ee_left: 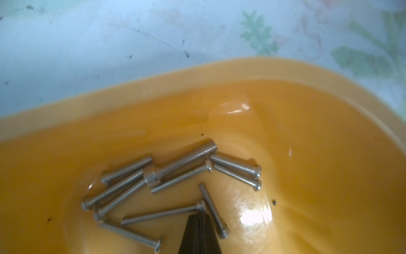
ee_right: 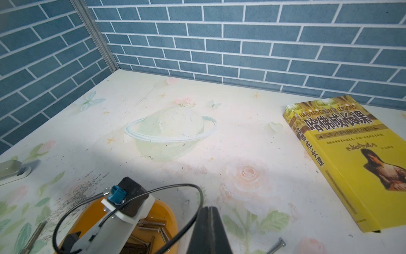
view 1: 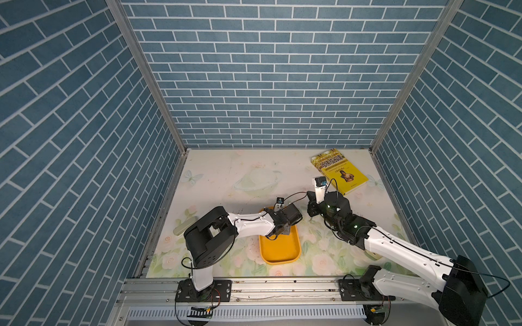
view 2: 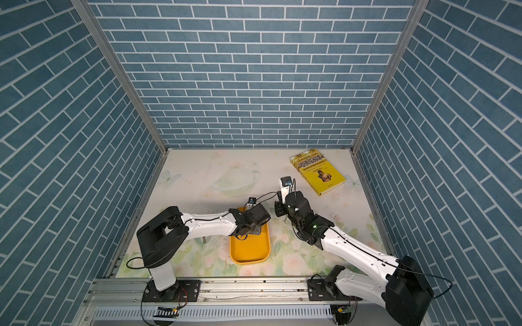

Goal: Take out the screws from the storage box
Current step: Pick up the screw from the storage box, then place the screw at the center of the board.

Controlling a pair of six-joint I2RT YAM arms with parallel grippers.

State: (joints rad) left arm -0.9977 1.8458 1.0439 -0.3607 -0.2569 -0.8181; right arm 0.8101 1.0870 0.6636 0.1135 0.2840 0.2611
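Currently: screws, about ten, clustered at the far end of the yellow tray, away from the worktop front edge. Left end effector is nearer, among them, closed. Nearest screw lies crosswise, head at its tips; grip unconfirmed. Right end effector: closed, empty, beside the tray.

1. left arm is stretched out low and bent inward, wrist tipped down.
2. left gripper is pointed down, jaws pressed together.
3. right arm is extended toward the middle.
4. right gripper is angled forward, jaws closed tight too.
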